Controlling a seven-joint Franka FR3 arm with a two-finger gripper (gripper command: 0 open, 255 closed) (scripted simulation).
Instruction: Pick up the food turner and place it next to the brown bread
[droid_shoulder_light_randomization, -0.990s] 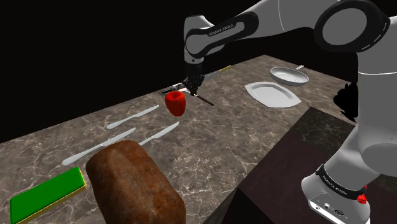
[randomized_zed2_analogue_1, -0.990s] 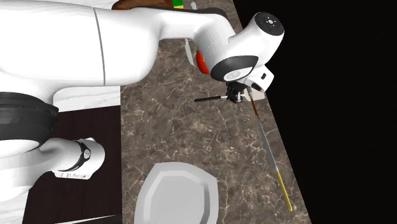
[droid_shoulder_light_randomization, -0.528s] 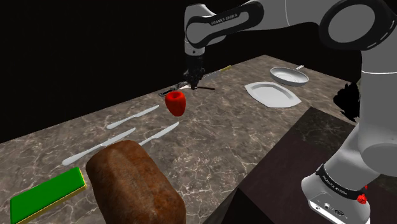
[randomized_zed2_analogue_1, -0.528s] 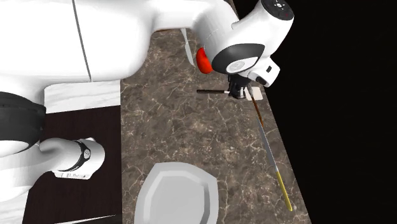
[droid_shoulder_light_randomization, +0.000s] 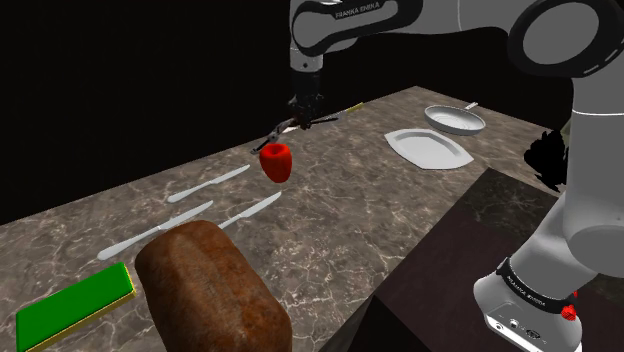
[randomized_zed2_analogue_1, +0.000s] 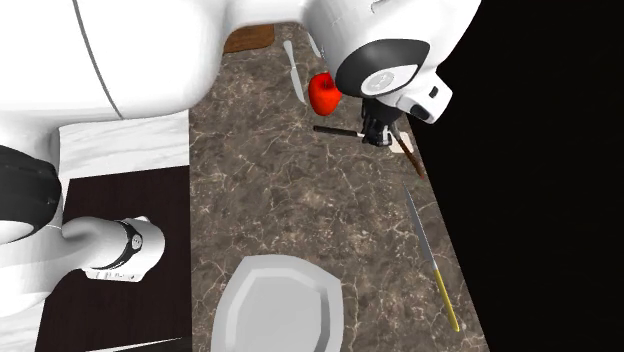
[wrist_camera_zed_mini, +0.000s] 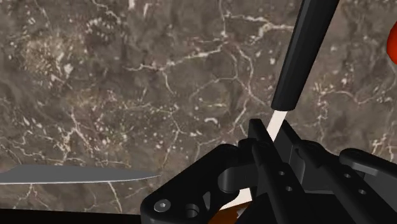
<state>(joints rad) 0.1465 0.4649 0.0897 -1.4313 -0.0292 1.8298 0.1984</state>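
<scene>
On the shoulder view's left lie a green board (droid_shoulder_light_randomization: 70, 305) and the bread (droid_shoulder_light_randomization: 210, 290), well apart from the turner (droid_shoulder_light_randomization: 318, 119). Further right, just beyond the red fruit (droid_shoulder_light_randomization: 276, 160), the gripper (droid_shoulder_light_randomization: 302, 112) is clamped on the turner's pale shank, holding it roughly level above the counter (droid_shoulder_light_randomization: 350, 230); a plate (droid_shoulder_light_randomization: 428, 148) sits to the right

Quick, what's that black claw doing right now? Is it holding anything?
Gripper: closed, holding the turner by its pale shaft, next to the black handle.
</scene>
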